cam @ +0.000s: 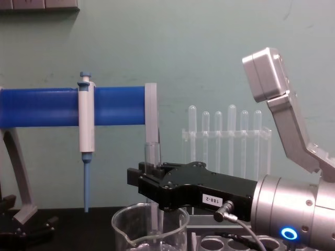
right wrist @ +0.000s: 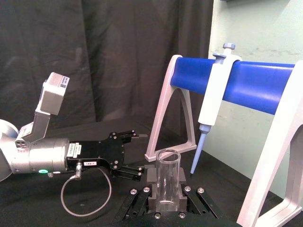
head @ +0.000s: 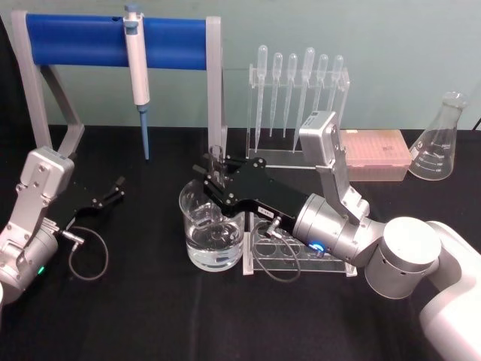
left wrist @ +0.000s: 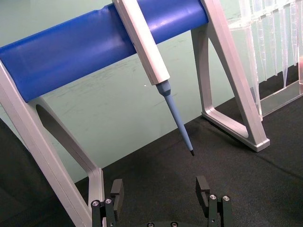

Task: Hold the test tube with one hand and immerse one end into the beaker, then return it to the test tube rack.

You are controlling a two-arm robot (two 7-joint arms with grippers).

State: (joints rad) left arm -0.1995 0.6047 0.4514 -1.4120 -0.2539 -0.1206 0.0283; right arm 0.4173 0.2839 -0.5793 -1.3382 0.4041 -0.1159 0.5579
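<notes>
The place is a laboratory bench. A blue-barred stand (head: 113, 41) carries a white-and-blue pipettor (head: 137, 71). Right of the stand are a clear rack of bulb-topped pipettes (head: 297, 83), a pinkish gridded box (head: 376, 154) and a conical flask (head: 440, 139). In front of it, a glass beaker (head: 213, 237) and a test tube rack (head: 264, 247) sit on a black-covered table (head: 150, 316).

Black right end effector (head: 216, 170), silver blue-lit wrist (head: 325, 226).
</notes>
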